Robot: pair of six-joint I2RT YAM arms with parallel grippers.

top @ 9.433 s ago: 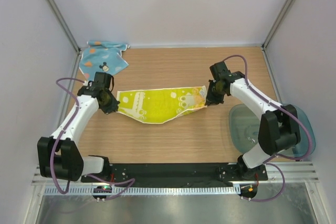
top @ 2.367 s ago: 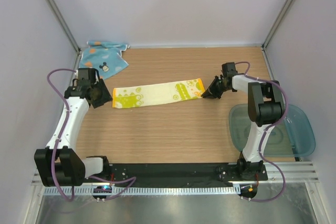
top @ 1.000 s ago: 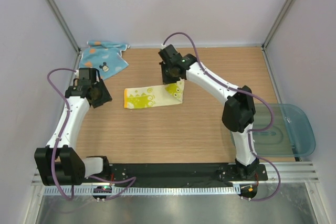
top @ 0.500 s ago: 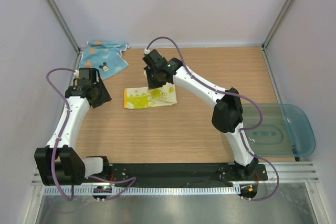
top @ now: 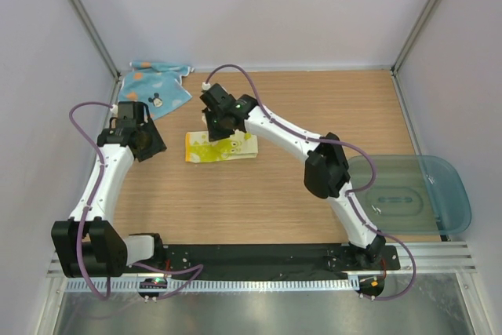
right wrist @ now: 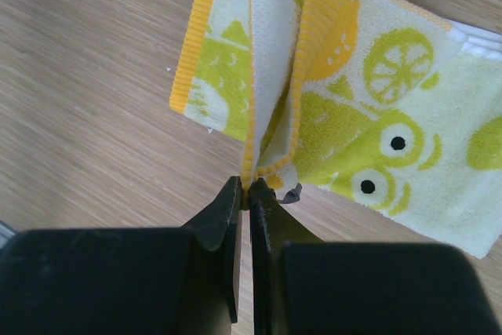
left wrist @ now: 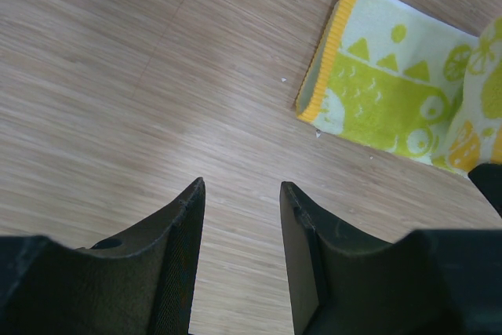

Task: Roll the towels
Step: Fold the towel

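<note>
right gripper (right wrist: 245, 186) — pinching yellow towel (right wrist: 392, 147) — has moved further left.

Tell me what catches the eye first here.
The right end effector, stretched across the table, pinches an edge of the folded yellow towel left of centre. The blue towel lies crumpled in the far left corner; the left end effector hovers open, empty, nearby.

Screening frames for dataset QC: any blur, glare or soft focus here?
Top external: evenly lit, sharp, faint shadows. Left wrist: pale sheen on the table, near jaws dark, slightly soft. Right wrist: yellow towel weave crisp, jaws almost featureless black.
</note>
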